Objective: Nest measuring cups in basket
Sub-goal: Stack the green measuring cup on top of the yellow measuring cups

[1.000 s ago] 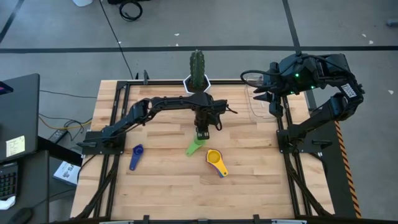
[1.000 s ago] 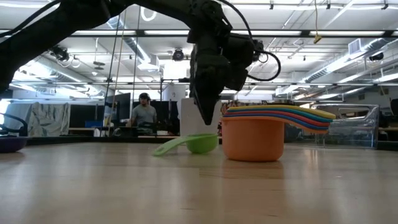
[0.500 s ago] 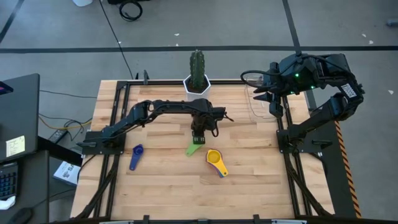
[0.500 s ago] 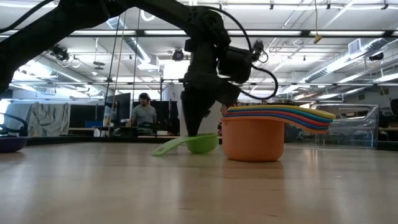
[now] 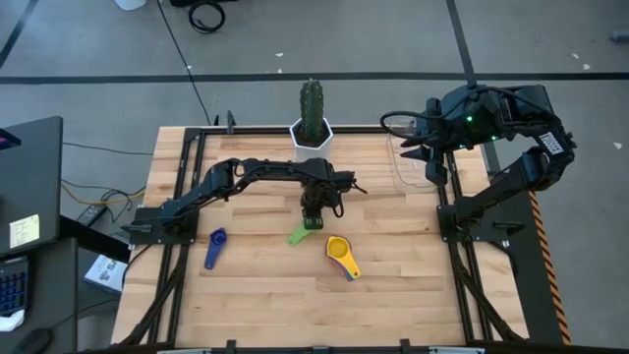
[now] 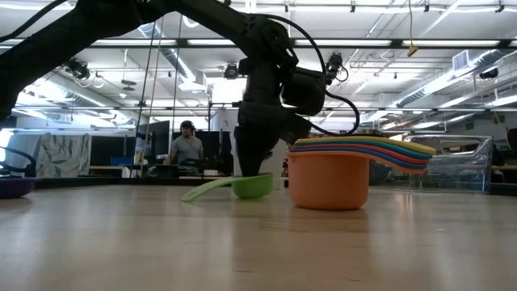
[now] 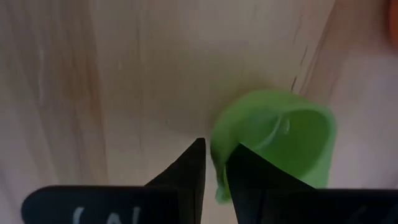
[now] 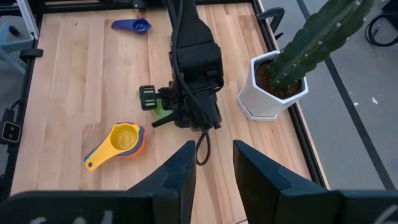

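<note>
A green measuring cup (image 6: 253, 186) stands on the table's middle, its handle (image 5: 298, 236) toward the near left. My left gripper (image 5: 313, 221) points down onto its bowl (image 7: 280, 140), narrowly open, one finger on either side of the wall. To its right stands a nested stack of cups (image 5: 341, 254), orange at the bottom (image 6: 329, 179), yellow on top. A blue cup (image 5: 214, 246) lies at the near left. The clear basket (image 5: 411, 165) sits at the far right, with my right gripper (image 5: 432, 162) raised and open above it. My left gripper comes from above, pointing down, with one finger (image 7: 252, 180) inside the green cup's bowl and the other (image 7: 186, 177) outside. The bowl's wall (image 7: 219, 163) fills the narrow gap between them. The cup stands upright, its bottom on the table.
A white pot with a green cactus (image 5: 312, 110) stands at the far edge, just behind the left arm. Black rails (image 5: 187, 177) run along the table's left and right sides. Bare wood lies along the near edge. A person (image 6: 187, 145) sits in the room behind.
My left gripper has come down onto the green cup and shifted slightly toward the table's left. The cup has slid a little toward the table's left with it, staying upright on the table.
</note>
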